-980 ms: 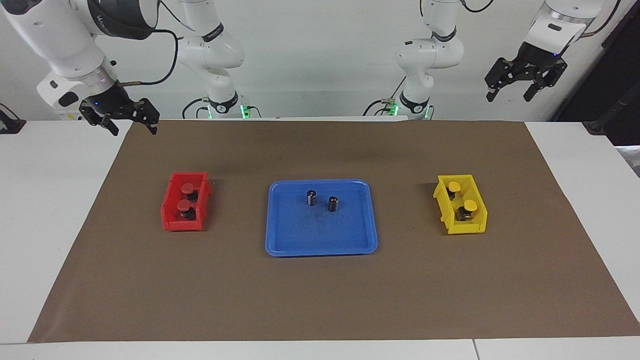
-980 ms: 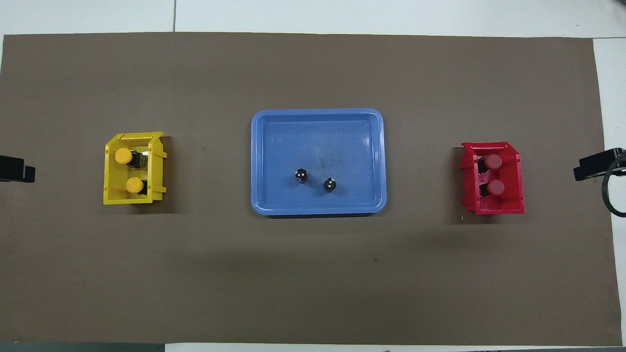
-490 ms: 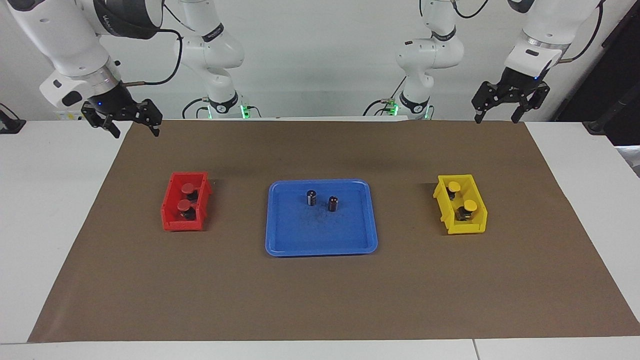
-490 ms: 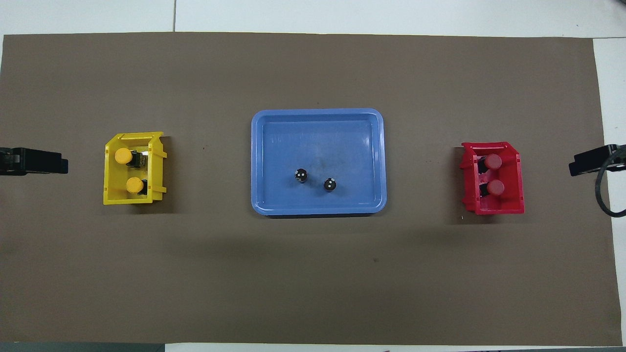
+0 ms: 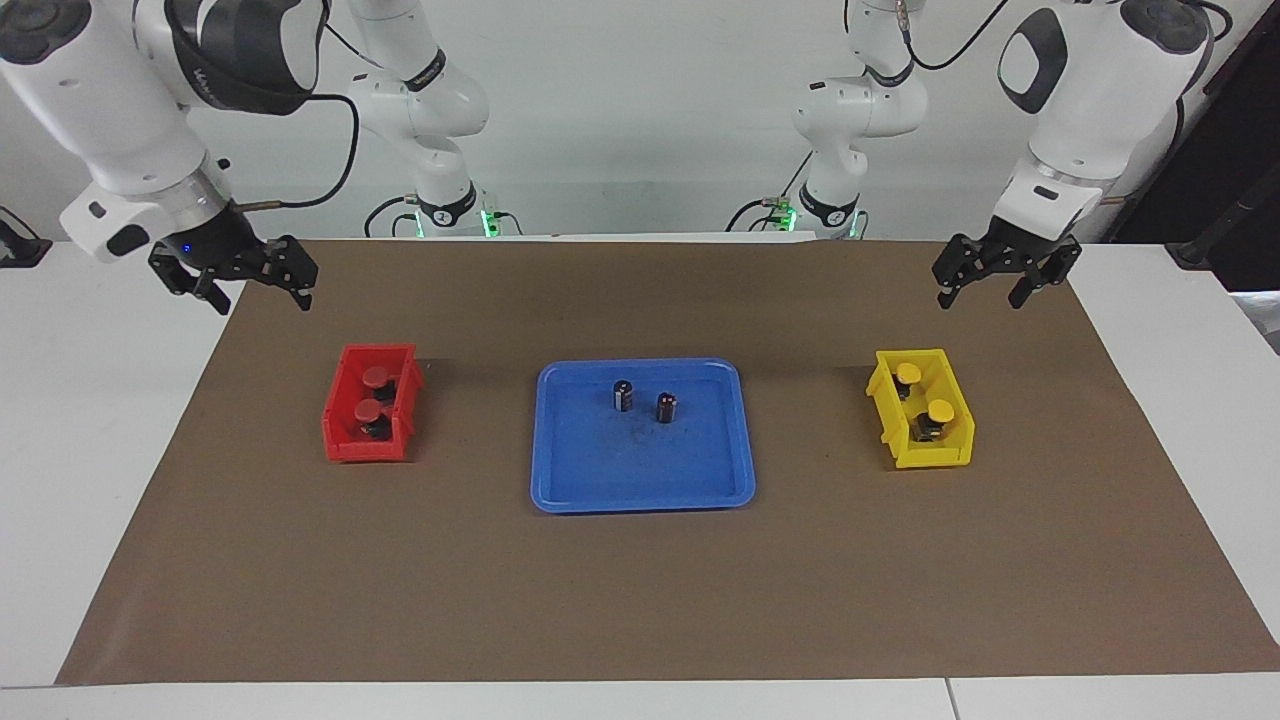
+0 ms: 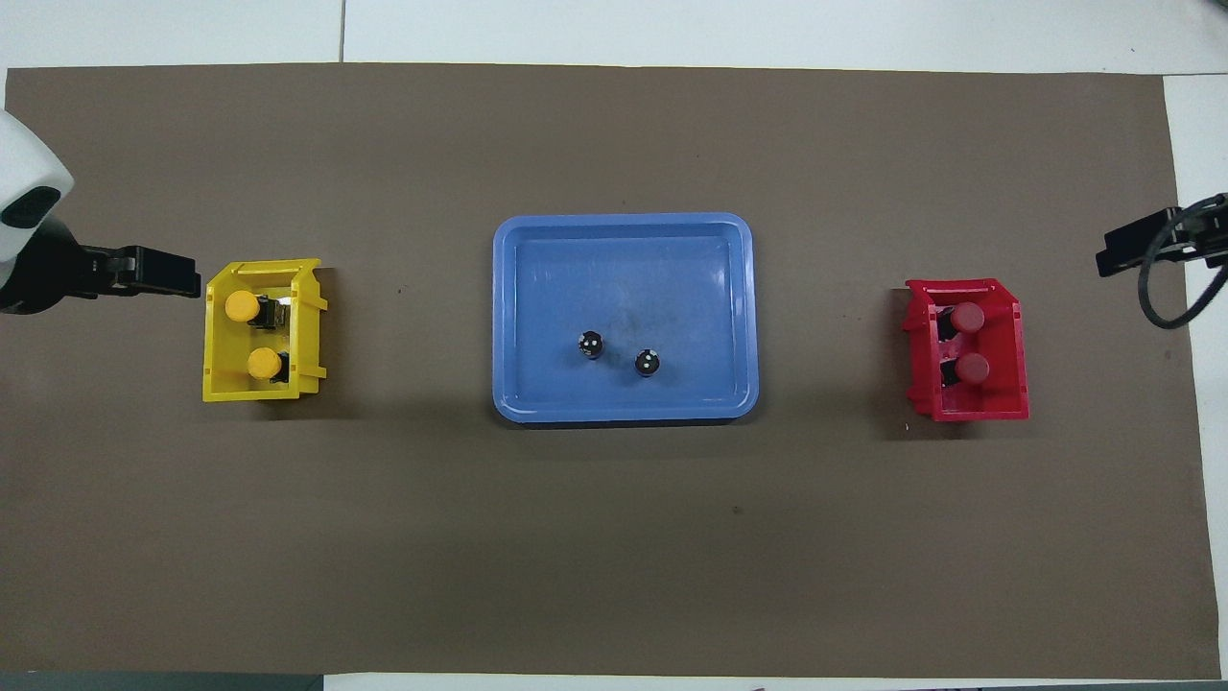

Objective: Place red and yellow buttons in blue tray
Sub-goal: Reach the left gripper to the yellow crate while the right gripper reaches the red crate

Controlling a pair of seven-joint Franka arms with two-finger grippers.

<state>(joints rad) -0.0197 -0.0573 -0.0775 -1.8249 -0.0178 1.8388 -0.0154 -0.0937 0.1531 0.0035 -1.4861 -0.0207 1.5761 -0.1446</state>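
Both grippers, left gripper (image 5: pixel 990 285) and right gripper (image 5: pixel 245 285), hang spread and empty, so the buttons (image 5: pixel 377 377) remain in their bins (image 5: pixel 345 440).

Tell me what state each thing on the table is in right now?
Red buttons: both in red bin.
Yellow buttons: both in yellow bin.
Blue tray: holds two dark cylinders, upright.
Left hand: open, empty, raised.
Right hand: open, empty, raised.

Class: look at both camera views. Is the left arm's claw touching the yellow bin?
Apart. In the facing view the left claw hangs open in the air, with bare brown paper showing between it and the yellow bin.
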